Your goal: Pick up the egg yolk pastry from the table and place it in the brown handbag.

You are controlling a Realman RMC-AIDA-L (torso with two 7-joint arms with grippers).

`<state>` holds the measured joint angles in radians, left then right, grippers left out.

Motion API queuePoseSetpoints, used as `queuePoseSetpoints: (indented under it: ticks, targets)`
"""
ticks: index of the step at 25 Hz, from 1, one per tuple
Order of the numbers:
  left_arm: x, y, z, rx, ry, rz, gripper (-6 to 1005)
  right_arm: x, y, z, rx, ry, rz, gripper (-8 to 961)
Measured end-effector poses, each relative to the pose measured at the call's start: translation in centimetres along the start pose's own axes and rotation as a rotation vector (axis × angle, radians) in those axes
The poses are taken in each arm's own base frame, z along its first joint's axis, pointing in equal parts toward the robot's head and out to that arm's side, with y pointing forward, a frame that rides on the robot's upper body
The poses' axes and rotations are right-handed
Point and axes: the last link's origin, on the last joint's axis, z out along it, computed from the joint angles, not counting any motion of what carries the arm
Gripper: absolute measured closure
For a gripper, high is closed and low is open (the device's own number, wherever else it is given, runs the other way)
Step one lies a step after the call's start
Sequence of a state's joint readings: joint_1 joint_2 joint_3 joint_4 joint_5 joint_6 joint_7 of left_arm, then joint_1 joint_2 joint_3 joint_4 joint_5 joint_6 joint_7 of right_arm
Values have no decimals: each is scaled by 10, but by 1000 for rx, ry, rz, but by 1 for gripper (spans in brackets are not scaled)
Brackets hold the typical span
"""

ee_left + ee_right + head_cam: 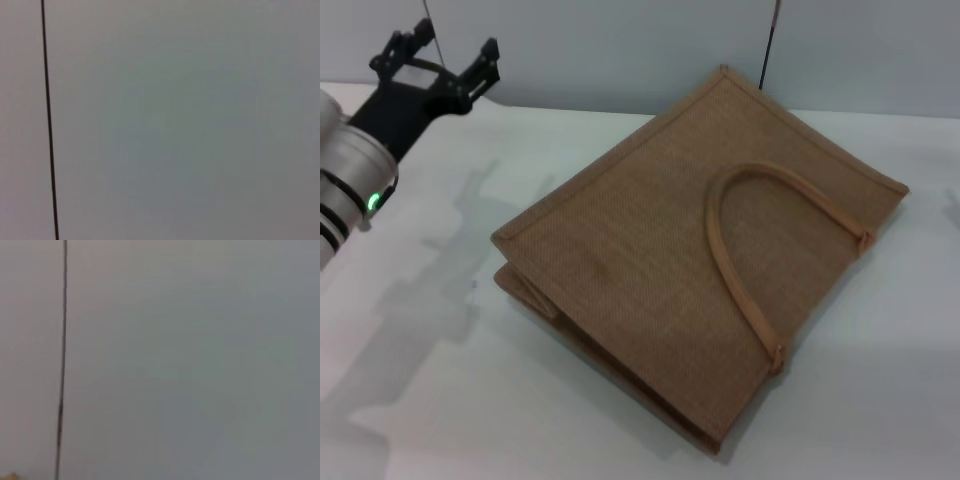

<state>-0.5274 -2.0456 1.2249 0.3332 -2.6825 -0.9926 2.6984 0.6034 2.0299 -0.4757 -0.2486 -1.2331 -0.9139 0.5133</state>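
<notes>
The brown handbag (705, 250) is laid flat on its side on the white table (420, 400), with 1 handle (750, 255) looped across the upper face. No egg yolk pastry is seen anywhere on the table around the handbag, so it's either tucked inside already or just out of view, and that can't be settled from here. The left gripper (445, 60) is held up in the air, off past the handbag's far-left corner, and its fingers are spread apart with nothing between them. The right gripper isn't seen at all, but its fingers are open. Both wrist views are filled by plain wall.

Tip-wise: the handbag's mouth looks pressed flat, so any drop-in would be helped by the opening being lifted first.
</notes>
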Motion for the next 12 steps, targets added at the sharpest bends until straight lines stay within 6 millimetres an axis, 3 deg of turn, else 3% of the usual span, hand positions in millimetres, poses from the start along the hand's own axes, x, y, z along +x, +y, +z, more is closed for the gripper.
queuePoseSetpoints:
  ticks: [3,12]
  targets:
    - [-7,2,-1,11,-22,35,139,-1,6,5,46,-22,-101,101]
    - [-18,6,-1,27,-66,68,143,-2,9,14,99,-7,-191,101]
